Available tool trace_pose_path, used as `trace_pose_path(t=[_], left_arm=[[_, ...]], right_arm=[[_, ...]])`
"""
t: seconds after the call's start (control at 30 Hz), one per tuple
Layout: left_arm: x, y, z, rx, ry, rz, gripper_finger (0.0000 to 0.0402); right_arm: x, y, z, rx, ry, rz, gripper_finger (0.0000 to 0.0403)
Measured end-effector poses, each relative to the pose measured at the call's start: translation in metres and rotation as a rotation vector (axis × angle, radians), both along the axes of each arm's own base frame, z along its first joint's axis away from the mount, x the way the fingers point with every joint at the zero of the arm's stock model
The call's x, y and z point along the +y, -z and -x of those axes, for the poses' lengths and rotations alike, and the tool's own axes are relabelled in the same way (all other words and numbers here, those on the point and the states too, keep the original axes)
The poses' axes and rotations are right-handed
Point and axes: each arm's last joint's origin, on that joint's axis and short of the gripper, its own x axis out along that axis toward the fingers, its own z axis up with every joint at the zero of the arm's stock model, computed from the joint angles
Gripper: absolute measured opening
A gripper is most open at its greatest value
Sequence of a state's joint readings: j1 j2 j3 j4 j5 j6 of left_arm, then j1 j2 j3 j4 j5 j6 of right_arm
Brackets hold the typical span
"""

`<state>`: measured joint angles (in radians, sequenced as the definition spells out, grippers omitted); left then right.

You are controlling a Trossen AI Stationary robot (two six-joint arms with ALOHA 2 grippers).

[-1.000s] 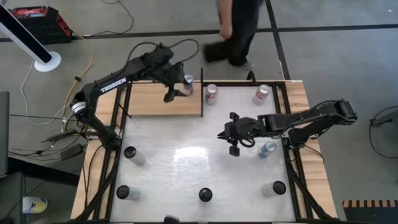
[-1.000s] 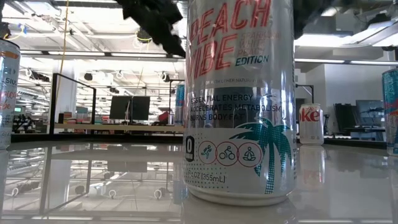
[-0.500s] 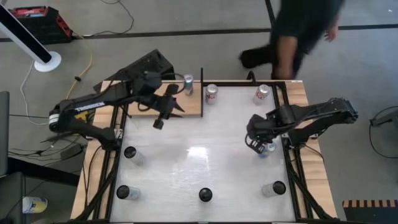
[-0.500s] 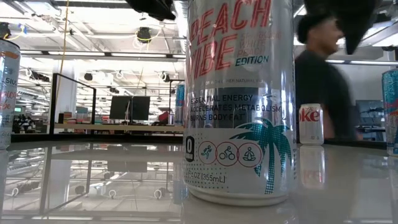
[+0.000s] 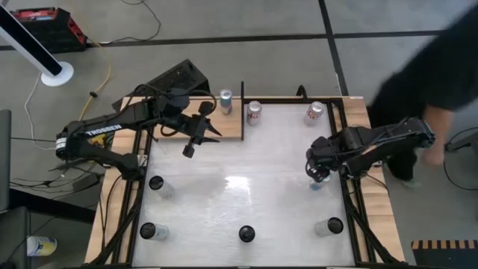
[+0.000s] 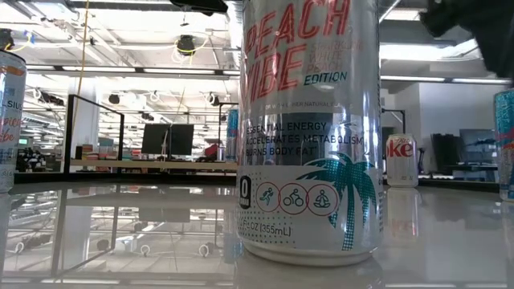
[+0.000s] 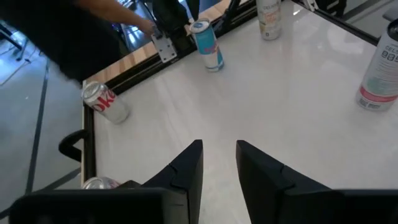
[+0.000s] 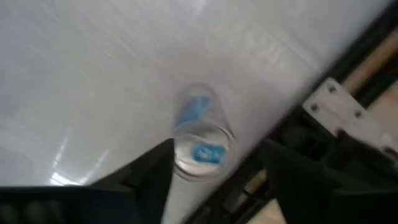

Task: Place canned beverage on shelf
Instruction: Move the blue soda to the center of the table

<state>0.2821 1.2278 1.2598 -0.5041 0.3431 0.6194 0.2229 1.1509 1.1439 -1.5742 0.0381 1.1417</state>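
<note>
High view: left hand near shelf front edge, moved toward table's front. Can stands on shelf's right end. Right hand shifted onto blue can, far right of shelf.
Left wrist view: fingers narrow, empty.
Right wrist view: fingers spread around blue can.

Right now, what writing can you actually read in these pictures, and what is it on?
"PEACH VIBE EDITION", "ESSENTIAL ENERGY", "355mL": tall silver can nearest the low camera.
"TROSSEN": left arm, seen from above.
Part of a red "Coke" logo: small can far back on the table.
"LSIUS": can at the low view's left edge.
Other cans' labels: too small or blurred to read.
</note>
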Motion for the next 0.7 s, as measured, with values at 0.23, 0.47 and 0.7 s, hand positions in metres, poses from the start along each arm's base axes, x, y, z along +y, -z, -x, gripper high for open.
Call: trace_pose_path(t=[0.23,0.47,0.7], left_arm=[[0.000,-0.001,0.000,-0.010,0.007,-0.017,0.0089],[0.000,-0.002,-0.001,-0.028,0.007,-0.022,0.0089],[0.000,-0.002,-0.001,-0.025,0.006,-0.020,0.0089]], right_arm=[[0.005,0.014,0.014,0.008,0.032,-0.037,0.0392],[0.013,0.015,0.008,-0.044,0.009,-0.048,0.0380],[0.020,0.022,0.005,-0.014,0.023,-0.017,0.0383]])
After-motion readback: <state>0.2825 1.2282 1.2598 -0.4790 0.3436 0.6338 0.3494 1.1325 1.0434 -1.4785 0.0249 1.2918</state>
